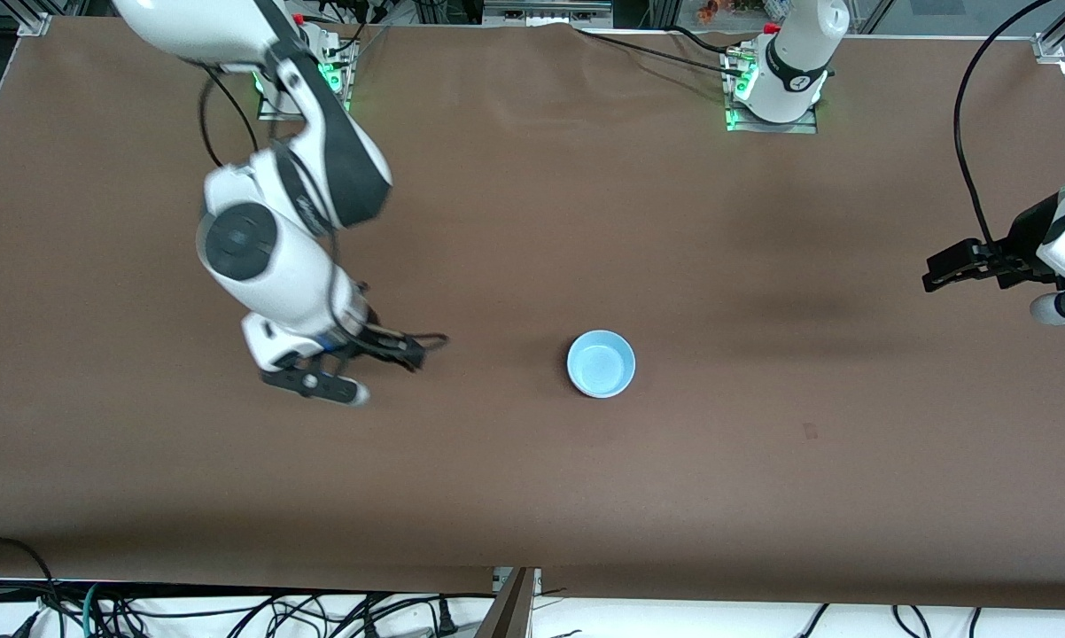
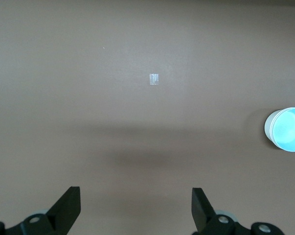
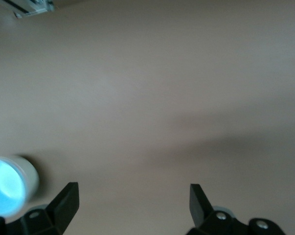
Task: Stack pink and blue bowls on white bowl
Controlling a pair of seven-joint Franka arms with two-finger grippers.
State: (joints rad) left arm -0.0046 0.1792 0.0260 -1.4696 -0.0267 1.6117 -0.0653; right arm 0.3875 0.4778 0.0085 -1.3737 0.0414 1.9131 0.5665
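Note:
One stack of bowls stands mid-table. The blue bowl is on top, nested in the white bowl, whose wall shows around it in both wrist views. No pink bowl shows in any view. My right gripper is open and empty over the bare cloth, beside the stack toward the right arm's end; its dark fingers stand wide apart. My left gripper hangs open and empty over the left arm's end of the table, well away from the stack, with bare cloth between its fingers.
A brown cloth covers the table. A small clear tape square lies on it between the stack and the left arm's end. The arm bases stand along the edge farthest from the front camera. Cables hang below the near edge.

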